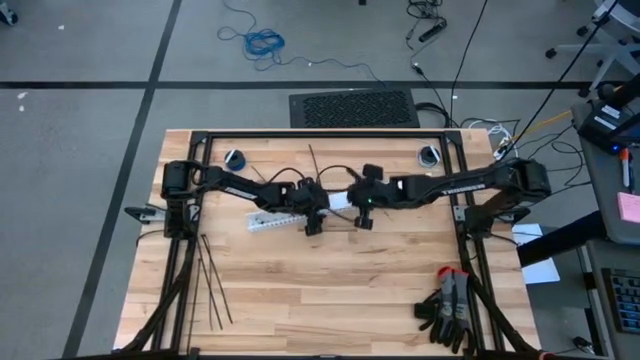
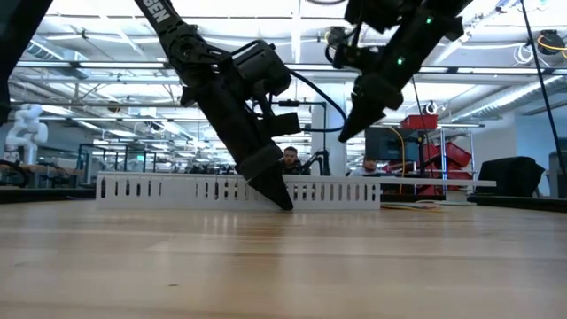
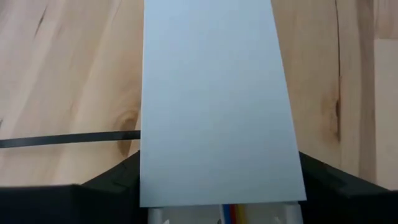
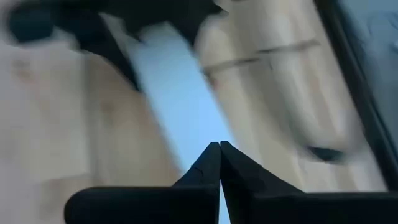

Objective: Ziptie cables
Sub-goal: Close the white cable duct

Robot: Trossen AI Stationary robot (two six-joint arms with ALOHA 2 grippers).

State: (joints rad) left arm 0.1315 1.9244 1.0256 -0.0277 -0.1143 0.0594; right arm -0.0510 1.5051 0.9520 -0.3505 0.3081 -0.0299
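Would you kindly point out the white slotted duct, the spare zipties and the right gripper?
white slotted duct (image 2: 159, 190), low view, its toothed side wall.
zipties (image 1: 212, 285), high view, middle of the black strips.
right gripper (image 4: 219, 163), right wrist view, where its fingertips meet.

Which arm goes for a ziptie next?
Probably right. The right gripper hangs clear above the table with jaws shut on nothing, while the left gripper is down on the white duct, straddling it. Caveat: the zipties lie nearer the left arm's base.
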